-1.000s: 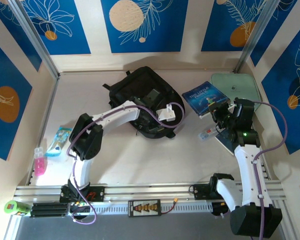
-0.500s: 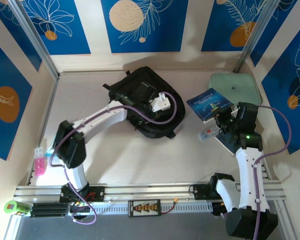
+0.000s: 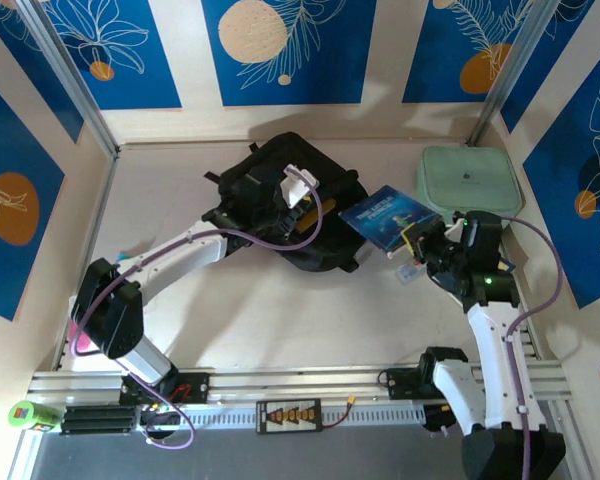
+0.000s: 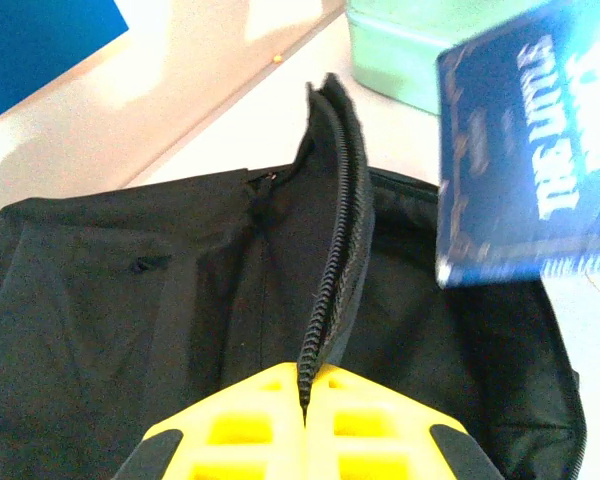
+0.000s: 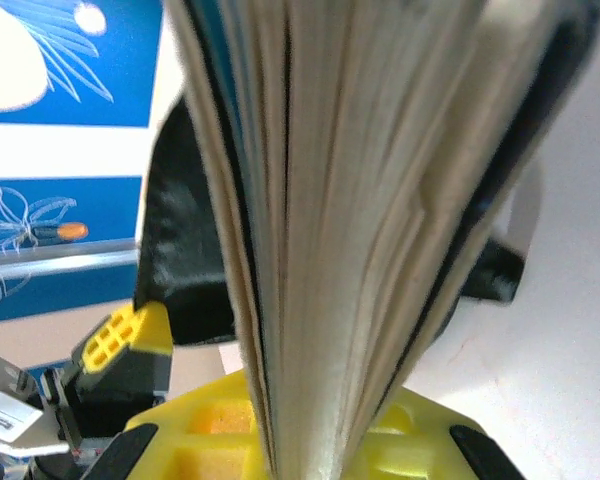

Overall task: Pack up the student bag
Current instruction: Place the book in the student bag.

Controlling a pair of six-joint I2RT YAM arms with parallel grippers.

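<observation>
- Top view: you have one student bag (image 3: 257, 168), one blue book (image 3: 388, 214), one mint-green case (image 3: 470, 180) and two arms on the table (image 3: 280, 310).
- The bag is black soft fabric, slumped and lying flat towards the far middle of the table. The case sits well to its right, in the far right corner.
- Your left gripper (image 3: 288, 203) is over the middle of the bag. Your right gripper (image 3: 417, 238) carries the book, tilted, just beside the bag's right edge.
- A small white and red item (image 3: 408, 272) lies near the right gripper, and a pink bottle (image 3: 80, 335) lies by the left edge.
- Left wrist view: your left gripper (image 4: 305, 405) has its yellow pads pressed together on the bag's (image 4: 110, 290) zipper edge (image 4: 335, 240), which stands up as a raised flap. One book (image 4: 525, 150) hangs above the bag's right side, with one green case (image 4: 405, 50) behind it.
- Right wrist view: your right gripper (image 5: 300, 445) is clamped on the book (image 5: 350, 200), seen edge-on with its pages fanned. The black bag (image 5: 180, 260) lies behind it, with the left gripper's yellow pad (image 5: 120, 340) against it.
</observation>
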